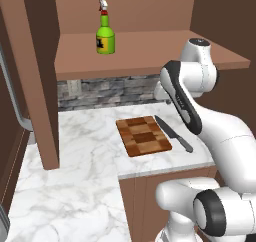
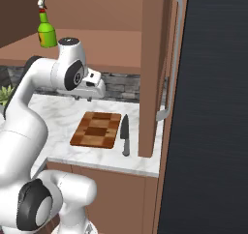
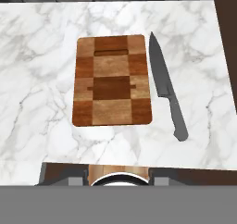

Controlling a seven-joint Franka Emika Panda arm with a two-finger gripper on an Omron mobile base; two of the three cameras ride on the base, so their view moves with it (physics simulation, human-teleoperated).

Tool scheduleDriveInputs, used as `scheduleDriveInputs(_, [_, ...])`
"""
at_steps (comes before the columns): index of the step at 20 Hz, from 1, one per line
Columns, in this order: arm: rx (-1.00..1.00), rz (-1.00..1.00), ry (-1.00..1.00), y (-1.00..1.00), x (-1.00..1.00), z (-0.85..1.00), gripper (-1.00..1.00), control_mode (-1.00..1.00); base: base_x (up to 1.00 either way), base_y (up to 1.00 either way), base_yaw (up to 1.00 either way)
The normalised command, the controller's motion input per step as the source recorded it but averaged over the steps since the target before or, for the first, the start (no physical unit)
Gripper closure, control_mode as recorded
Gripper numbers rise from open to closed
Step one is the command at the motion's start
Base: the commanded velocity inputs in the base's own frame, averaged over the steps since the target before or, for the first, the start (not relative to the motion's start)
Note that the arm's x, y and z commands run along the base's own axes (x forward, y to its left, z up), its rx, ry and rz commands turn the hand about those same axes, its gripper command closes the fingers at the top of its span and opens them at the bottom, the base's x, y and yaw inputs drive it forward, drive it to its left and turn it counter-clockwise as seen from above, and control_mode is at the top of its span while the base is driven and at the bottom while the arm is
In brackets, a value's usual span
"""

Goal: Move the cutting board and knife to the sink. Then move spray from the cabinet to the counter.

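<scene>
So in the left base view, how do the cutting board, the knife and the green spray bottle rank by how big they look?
1. cutting board, clearly the largest in area.
2. and 3. knife and spray: alike in length, and the spray stands farther back on the cabinet shelf, so I won't rank them.

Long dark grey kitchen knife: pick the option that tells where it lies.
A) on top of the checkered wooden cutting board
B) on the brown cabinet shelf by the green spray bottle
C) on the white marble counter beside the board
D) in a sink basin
C: the long dark grey kitchen knife lies flat on the white marble counter, alongside the checkered wooden cutting board, not on it.
</scene>
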Motion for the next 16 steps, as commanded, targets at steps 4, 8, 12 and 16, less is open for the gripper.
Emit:
scheduleDriveInputs(4, [0.00,0.00,-0.06,0.00,-0.14,0.00,-1.00,-1.00,0.00,0.00,0.00])
scheduleDriveInputs(8, [0.00,0.00,-0.07,0.00,-0.46,0.00,-1.00,-1.00,0.00,0.00,0.00])
scheduleDriveInputs(12, [0.00,0.00,0.00,0.00,-0.55,-0.03,-1.00,-1.00,0.00,0.00,0.00])
scheduleDriveInputs(16, [0.00,0.01,0.00,-0.01,-0.38,-0.01,-1.00,-1.00,0.00,0.00,0.00])
